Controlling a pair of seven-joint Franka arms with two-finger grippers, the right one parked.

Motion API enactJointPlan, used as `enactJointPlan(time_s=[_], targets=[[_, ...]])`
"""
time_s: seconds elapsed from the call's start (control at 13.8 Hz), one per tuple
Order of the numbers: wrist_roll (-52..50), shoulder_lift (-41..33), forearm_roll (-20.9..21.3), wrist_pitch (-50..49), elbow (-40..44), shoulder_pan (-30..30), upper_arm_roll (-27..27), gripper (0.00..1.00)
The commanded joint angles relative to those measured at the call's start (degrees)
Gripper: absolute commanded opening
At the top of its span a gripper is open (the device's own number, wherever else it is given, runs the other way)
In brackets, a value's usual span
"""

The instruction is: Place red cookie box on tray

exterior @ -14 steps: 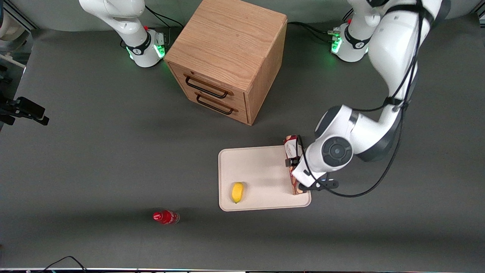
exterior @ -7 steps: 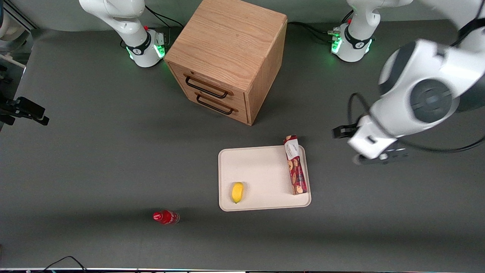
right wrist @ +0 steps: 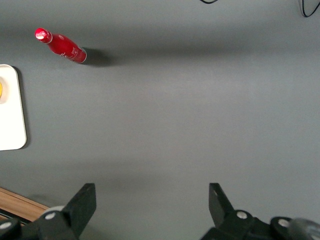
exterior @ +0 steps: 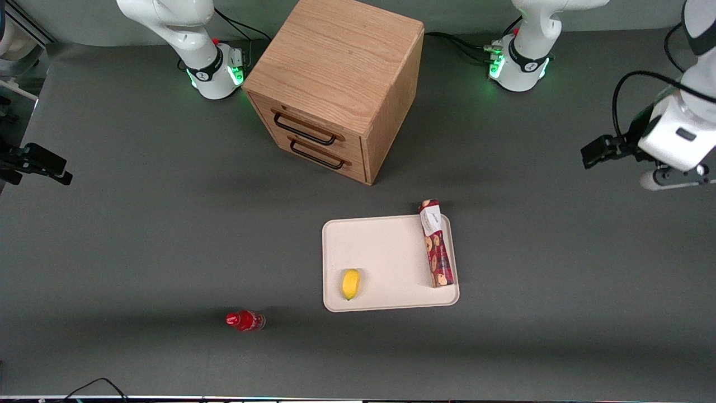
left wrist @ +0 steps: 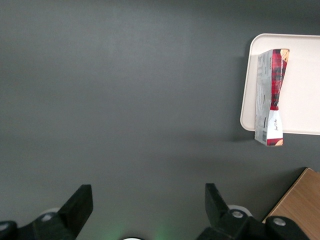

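Glossy printed card on the red cookie box (exterior: pixel 436 244), lying on the matt cream tray (exterior: pixel 386 252); matt black gripper (left wrist: pixel 145 210) well clear, fingers spread.

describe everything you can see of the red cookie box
The red cookie box is a long, slim dark-red carton printed with brown cookies, white label at the end nearer the wooden cabinet. It looks like cardboard. It lies flat along the tray edge toward the working arm's end, its label end overhanging the rim. Only the tray touches it; the lemon lies apart. The gripper is open, away over bare table.
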Motion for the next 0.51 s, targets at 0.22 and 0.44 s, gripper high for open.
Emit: enactJointPlan(time_s=[0.22,0.44], targets=[[1.8,-7.8,-3.2,5.2,-9.1,-1.0,2.1,1.00],[2.0,-6.7,-2.7,5.5,-7.8,-1.3,2.0,1.00]])
